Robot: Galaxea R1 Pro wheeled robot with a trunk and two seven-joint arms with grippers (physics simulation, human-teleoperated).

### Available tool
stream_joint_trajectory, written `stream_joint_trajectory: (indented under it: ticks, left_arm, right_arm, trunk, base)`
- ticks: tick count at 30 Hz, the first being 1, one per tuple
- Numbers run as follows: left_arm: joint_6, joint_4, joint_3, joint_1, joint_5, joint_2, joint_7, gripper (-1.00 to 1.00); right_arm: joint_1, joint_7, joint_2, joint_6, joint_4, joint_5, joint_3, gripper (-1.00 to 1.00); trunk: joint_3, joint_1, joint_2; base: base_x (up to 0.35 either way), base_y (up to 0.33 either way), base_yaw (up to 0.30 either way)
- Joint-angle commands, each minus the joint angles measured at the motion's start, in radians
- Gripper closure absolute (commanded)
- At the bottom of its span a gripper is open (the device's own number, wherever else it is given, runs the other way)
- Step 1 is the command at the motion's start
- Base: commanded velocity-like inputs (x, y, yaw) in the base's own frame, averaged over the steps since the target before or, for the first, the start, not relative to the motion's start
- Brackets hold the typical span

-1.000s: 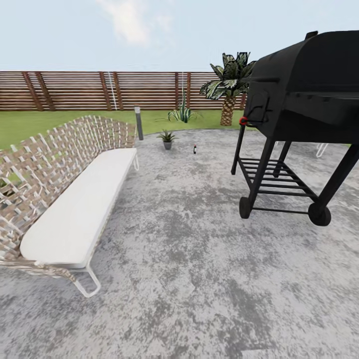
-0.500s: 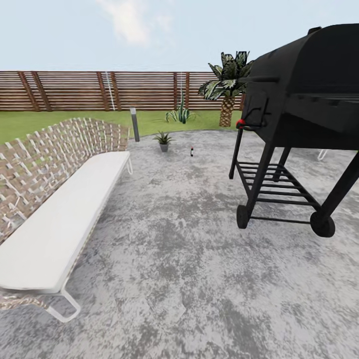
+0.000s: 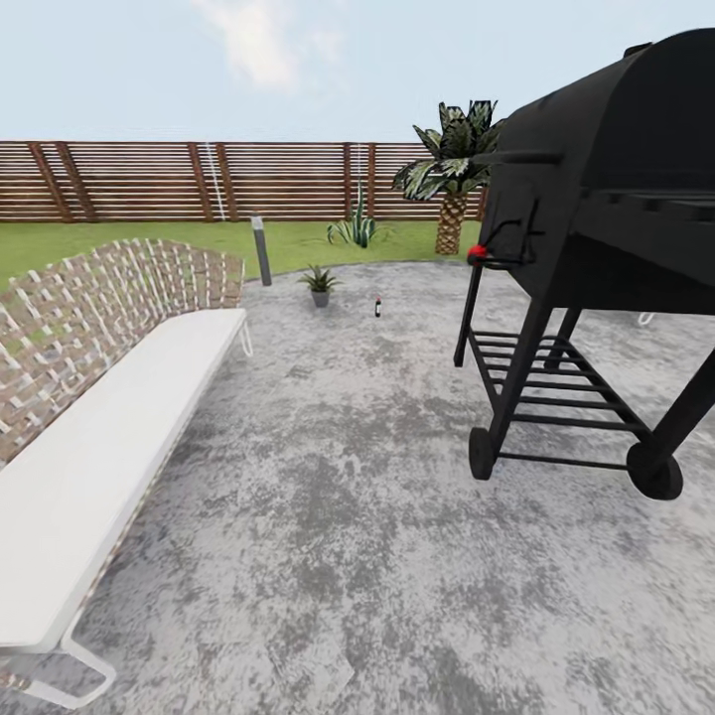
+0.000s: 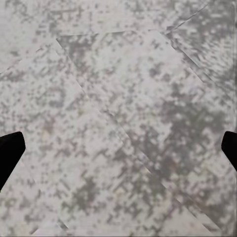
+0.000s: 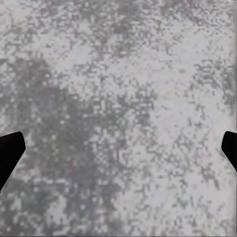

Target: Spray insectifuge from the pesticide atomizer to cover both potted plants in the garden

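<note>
The pesticide atomizer (image 3: pixel 377 307) stands upright on the grey paved patio (image 3: pixel 348 516), far ahead, just beside one potted plant (image 3: pixel 319 284) near the lawn's edge. A woven bench (image 3: pixel 109 397) with a white cushion runs along the left; a black barbecue grill (image 3: pixel 606 228) stands at the right. In the wrist views, both grippers' jaws are spread wide over bare paving, holding nothing.

One potted plant (image 3: pixel 320 283) — perhaps (one) atomizer (image 3: pixel 377 307).
</note>
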Motion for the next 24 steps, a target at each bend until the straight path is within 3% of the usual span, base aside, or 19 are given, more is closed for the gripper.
stream_joint_trajectory:
  ticks: [1,16,24]
  left_arm:
    - [-0.003,0.001,0.0,0.0,0.001,0.0,-0.001,-1.0]
    - [-0.003,0.001,0.0,-0.001,0.001,0.0,-0.001,-1.0]
    - [-0.003,0.001,0.0,0.0,0.001,0.0,-0.001,-1.0]
  right_arm:
    - [-0.001,0.001,0.0,-0.003,0.001,-0.001,-0.001,-1.0]
    - [0.0,0.001,0.0,-0.003,0.002,-0.001,-0.001,-1.0]
    - [-0.001,0.001,0.0,-0.003,0.002,-0.001,-0.001,-1.0]
  trunk:
    - [-0.001,0.0,0.0]
    - [-0.001,0.0,0.0]
    - [-0.001,0.0,0.0]
  base:
    - [0.32,-0.128,0.0]
    - [0.322,-0.122,0.0]
    - [0.336,0.038,0.0]
